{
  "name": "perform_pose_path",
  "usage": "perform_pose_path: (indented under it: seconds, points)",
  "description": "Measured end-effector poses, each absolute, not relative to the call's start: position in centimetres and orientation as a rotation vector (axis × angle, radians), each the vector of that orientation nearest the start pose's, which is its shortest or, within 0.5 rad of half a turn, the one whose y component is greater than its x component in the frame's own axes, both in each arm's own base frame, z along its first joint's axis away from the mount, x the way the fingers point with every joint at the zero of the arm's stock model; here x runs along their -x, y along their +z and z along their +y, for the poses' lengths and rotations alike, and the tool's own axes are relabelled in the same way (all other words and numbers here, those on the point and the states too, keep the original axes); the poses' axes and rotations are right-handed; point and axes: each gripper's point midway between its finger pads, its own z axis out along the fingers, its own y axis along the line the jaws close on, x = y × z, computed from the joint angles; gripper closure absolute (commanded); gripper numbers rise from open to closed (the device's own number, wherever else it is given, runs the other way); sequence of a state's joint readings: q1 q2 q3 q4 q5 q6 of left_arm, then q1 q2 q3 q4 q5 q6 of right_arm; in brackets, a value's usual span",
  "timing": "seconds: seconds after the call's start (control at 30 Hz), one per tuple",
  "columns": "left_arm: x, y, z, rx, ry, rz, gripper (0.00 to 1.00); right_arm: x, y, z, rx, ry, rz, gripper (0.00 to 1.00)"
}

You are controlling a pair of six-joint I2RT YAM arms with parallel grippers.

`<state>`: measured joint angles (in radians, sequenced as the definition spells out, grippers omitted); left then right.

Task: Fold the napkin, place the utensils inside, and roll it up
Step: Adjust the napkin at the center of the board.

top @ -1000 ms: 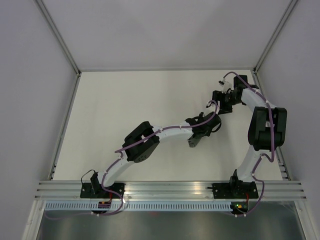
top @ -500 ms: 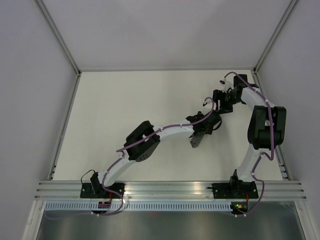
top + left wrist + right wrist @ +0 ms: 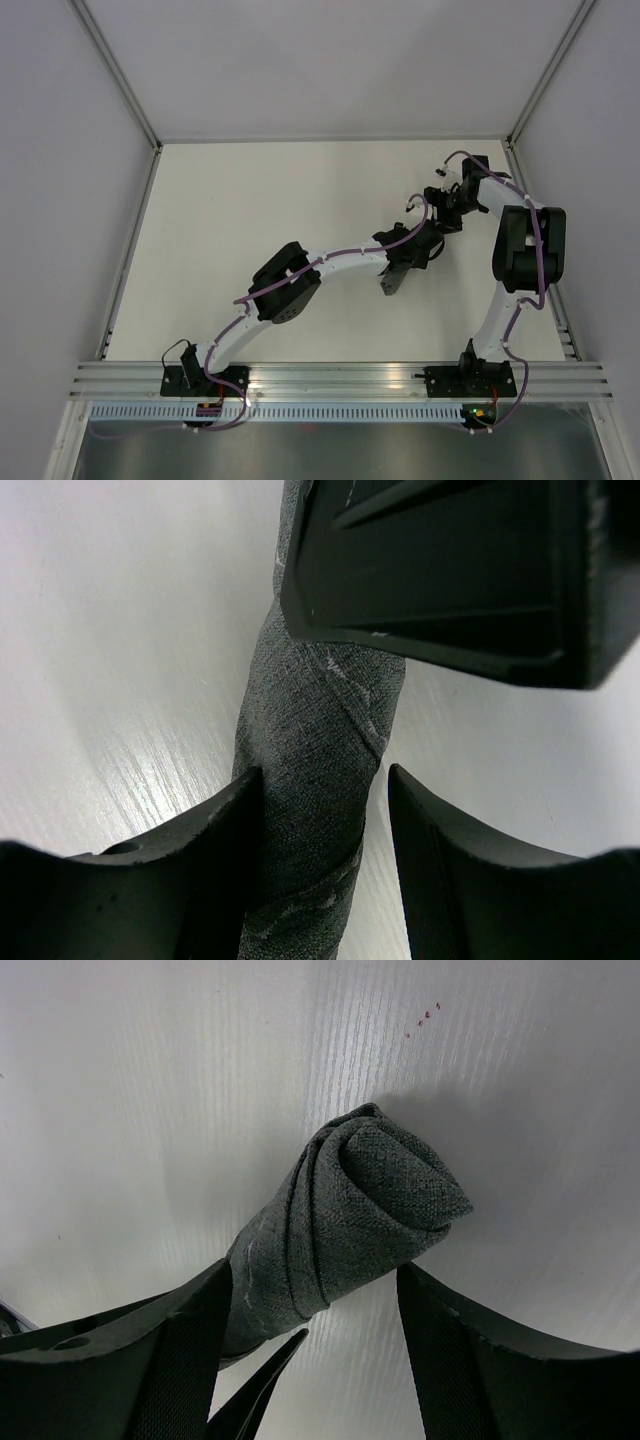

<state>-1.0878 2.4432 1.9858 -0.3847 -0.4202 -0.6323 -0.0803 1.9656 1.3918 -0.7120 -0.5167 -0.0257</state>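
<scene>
Now the napkin (image 3: 370, 1190) lies tightly rolled; my left gripper (image 3: 325, 785) straddles it, jaws slack, and my right gripper (image 3: 315, 1278) is spread wide round its end. Both guard the roll, I judge, neither clamping.

Top camera looks down from the near side over the whole table (image 3: 250, 200); both wrist cameras closely share the napkin (image 3: 310, 730).

Bright, even light; glare streaks on table (image 3: 120, 680); soft shadow beside napkin (image 3: 350, 1220); wrist foregrounds blurred
</scene>
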Motion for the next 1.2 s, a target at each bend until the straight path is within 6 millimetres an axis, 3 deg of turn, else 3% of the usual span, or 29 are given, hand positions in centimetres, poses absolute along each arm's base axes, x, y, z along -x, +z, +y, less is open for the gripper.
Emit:
perform_pose_path:
  seconds: [0.33, 0.83, 1.2]
  points:
    - [-32.6, 2.6, -51.3, -0.328, -0.356, 2.298, 0.35, -38.9, 3.5, 5.5, 0.024, 0.709, 2.763, 0.35]
    - [-32.8, 2.6, -50.3, -0.316, -0.325, 2.263, 0.32, -39.0, 2.7, 5.6, 0.010, 0.724, 2.774, 0.37]
    - [-32.0, 2.7, -49.1, -0.399, -0.316, 2.248, 0.30, -40.9, 2.8, 5.6, 0.040, 0.713, 2.754, 0.37]
